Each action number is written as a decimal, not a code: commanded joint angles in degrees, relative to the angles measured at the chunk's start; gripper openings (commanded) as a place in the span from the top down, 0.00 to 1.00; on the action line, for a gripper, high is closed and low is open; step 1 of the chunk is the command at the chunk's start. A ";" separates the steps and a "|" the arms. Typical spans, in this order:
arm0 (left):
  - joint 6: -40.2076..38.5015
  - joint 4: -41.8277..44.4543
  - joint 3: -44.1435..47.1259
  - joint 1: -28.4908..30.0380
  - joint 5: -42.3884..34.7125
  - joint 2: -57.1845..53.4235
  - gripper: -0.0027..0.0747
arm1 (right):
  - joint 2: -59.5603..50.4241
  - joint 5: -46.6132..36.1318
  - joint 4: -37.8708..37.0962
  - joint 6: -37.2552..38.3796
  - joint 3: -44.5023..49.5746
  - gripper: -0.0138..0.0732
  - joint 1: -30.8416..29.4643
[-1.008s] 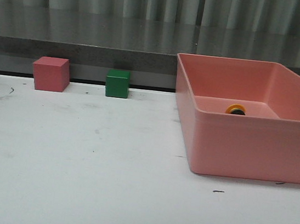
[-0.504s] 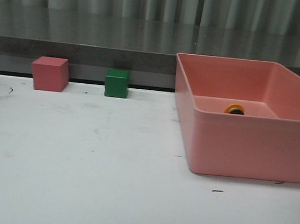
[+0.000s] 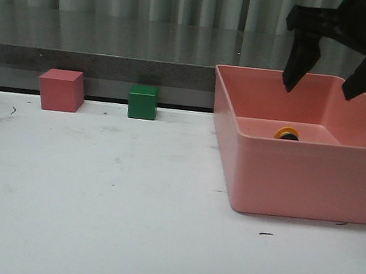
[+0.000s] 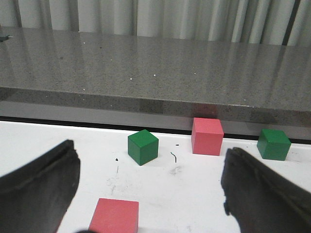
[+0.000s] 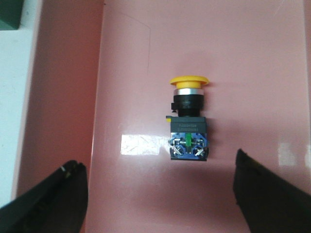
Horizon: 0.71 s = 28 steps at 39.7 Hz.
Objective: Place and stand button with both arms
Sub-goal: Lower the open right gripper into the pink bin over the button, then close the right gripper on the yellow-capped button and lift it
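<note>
Yellow-capped, the button (image 5: 188,124) lies on its side on the floor of the pink bin (image 3: 285,177). The right gripper (image 3: 326,75) hangs above it, fingers spread, empty (the left gripper (image 4: 150,194) likewise gapes, near cubes).

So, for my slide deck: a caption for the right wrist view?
Open right gripper above the yellow-capped button lying on its side in the pink bin.
</note>
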 commanded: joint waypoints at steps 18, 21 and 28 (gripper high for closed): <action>-0.14 -0.09 -2.28 0.10 -4.91 0.87 0.24 | 16.43 8.43 -6.03 6.70 -19.06 0.13 -0.94; -0.14 -0.09 -2.28 0.10 -4.91 0.87 0.24 | 17.37 7.91 -6.03 6.70 -19.06 0.13 -0.94; -0.14 -0.09 -2.28 0.10 -4.91 0.87 0.24 | 19.58 7.90 -6.17 6.70 -19.25 0.13 -0.94</action>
